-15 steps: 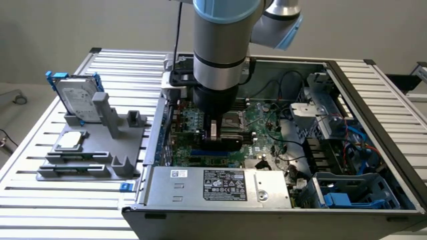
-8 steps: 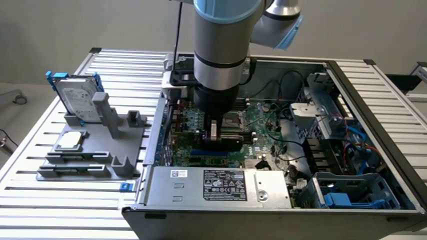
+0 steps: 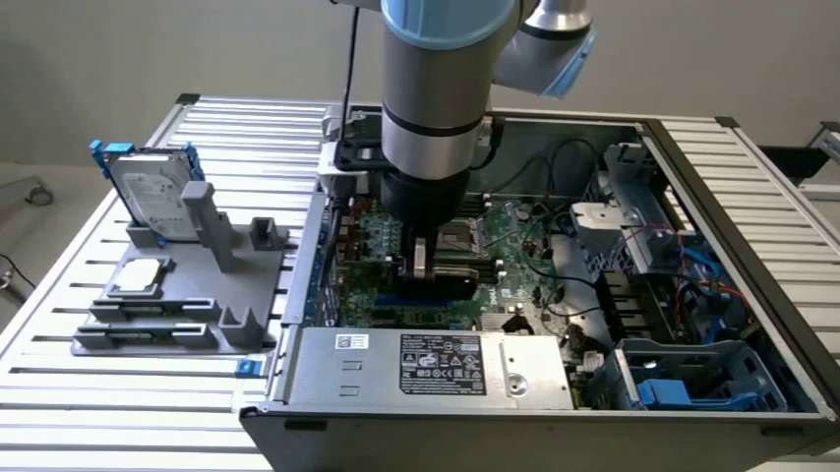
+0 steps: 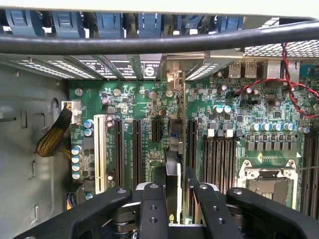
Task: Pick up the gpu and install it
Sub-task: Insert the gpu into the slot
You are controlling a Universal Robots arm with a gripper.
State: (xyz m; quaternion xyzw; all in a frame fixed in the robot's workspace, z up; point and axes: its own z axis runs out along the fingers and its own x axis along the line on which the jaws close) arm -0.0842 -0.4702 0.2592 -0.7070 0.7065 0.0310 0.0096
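Black, matte fingers [image 4: 149,209] with round pivot bolts form the jaws, and they are pinching the gpu [image 4: 173,149]. It is a thin card seen edge-on, standing upright between them. Its silver metal end bracket lies at the far end from the jaws, against the perforated rear wall of the computer case [image 3: 735,197]. Whether the card's lower edge is seated in a slot I cannot tell.

Beneath the jaws spreads the green motherboard [image 4: 129,99], studded with small cylindrical capacitors. Long black expansion slots [image 4: 135,149] run parallel to the card on one side of the jaws, with a white slot [image 4: 99,149] further out. On the other side sit narrow memory slots [image 4: 219,159] and the square, silver-framed CPU socket [image 4: 266,181]. A thick black cable [image 4: 149,45] crosses beyond the jaws, and thin red wires [image 4: 294,84] loop near the rear ports.

In the exterior view the grey and blue robot arm [image 3: 434,98] reaches straight down into the case. The boxy silver power supply [image 3: 434,364] lies just beside the jaws. Well apart, on the ribbed aluminium tabletop [image 3: 66,393], a grey fixture [image 3: 171,305] holds a hard drive [image 3: 151,192] in a blue-edged frame.
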